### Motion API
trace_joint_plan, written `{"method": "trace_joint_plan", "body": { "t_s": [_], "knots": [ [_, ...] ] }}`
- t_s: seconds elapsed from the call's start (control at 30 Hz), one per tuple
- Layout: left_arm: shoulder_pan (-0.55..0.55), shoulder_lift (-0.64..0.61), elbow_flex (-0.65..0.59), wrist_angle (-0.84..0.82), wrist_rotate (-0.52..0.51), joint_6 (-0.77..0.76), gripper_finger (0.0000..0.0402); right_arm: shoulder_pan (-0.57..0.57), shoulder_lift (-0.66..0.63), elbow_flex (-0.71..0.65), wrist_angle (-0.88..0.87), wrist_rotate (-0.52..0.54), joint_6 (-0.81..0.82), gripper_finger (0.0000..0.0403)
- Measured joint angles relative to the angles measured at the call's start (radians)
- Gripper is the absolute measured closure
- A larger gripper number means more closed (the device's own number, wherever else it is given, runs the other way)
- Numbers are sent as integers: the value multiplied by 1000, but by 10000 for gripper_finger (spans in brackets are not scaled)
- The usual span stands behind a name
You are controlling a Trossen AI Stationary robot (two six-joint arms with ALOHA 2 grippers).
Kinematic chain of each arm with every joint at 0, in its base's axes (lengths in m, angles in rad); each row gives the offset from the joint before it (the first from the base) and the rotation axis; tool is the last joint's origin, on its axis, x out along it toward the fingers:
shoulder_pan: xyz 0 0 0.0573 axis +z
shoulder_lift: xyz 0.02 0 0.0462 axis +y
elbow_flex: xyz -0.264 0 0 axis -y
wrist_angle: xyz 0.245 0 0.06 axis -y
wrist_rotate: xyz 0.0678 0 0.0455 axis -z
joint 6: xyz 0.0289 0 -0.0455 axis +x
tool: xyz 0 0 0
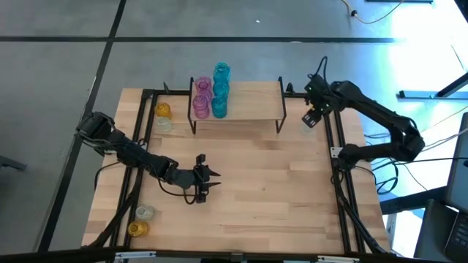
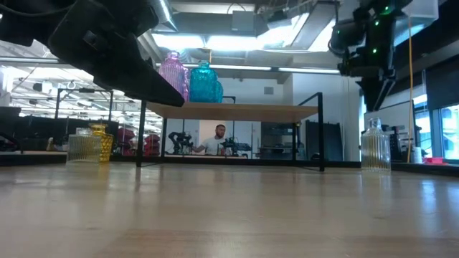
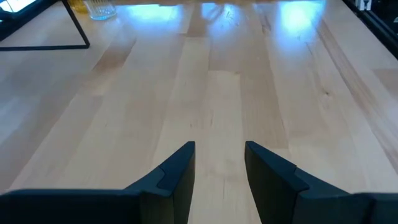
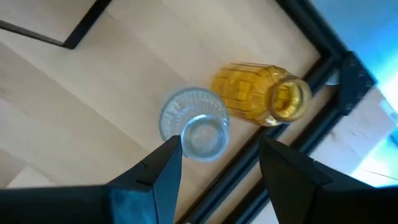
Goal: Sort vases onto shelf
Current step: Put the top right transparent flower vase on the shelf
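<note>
**A:** How do the jaws stand?

**B:** The right gripper point(image 4: 219, 149) is parted and holds nothing. The clear ribbed glass vase point(image 4: 194, 127) stands just past its tips, with the amber ribbed glass vase point(image 4: 261, 93) beside it, perhaps touching.

**A:** Where on the table?

**B:** At three o'clock from the light-wood shelf point(image 1: 248, 95). From overhead the arm hides the amber one. The left gripper point(image 3: 221, 152) is parted and empty at mid-table.
</note>
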Motion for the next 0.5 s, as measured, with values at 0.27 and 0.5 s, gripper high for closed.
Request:
{"method": "trace_joint_plan", "body": {
  "t_s": [0.27, 0.5],
  "knots": [
    [0, 0, 0, -1, 2, 0, 269, -13, 33, -17, 22, -39, -18, 210],
    [0, 0, 0, -4, 2, 0, 269, -13, 46, -63, 62, -34, -18, 210]
  ]
}}
